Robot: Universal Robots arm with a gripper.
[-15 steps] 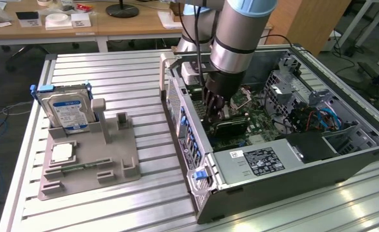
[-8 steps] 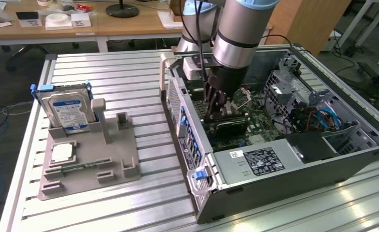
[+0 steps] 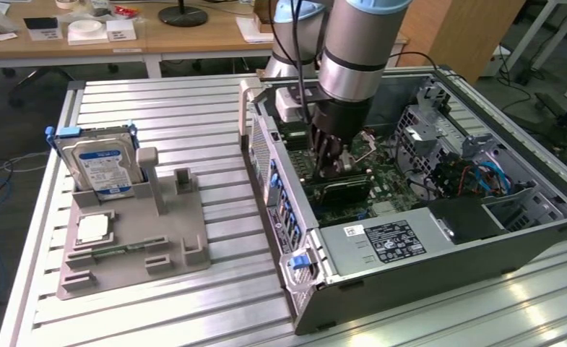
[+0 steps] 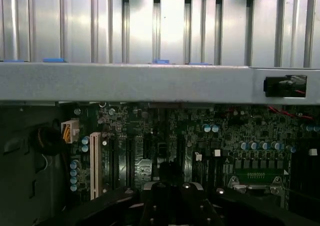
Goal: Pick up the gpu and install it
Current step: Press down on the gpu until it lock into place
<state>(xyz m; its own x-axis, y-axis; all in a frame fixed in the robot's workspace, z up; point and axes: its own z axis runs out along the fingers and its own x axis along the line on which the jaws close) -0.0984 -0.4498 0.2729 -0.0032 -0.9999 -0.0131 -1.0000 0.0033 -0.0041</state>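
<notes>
One tray (image 3: 129, 253) lies at the left, holding one hard drive (image 3: 105, 170). Beside it stands one open case (image 3: 308, 289), its walls close around the board. Inside, one gripper (image 3: 331, 165), closed, stands just above one gpu (image 3: 346, 189) at the board; whether it grips the card is unclear.

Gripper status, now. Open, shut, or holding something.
Gripper: shut, down inside the open computer case over the motherboard; whether the graphics card is between its fingers cannot be told.
</notes>
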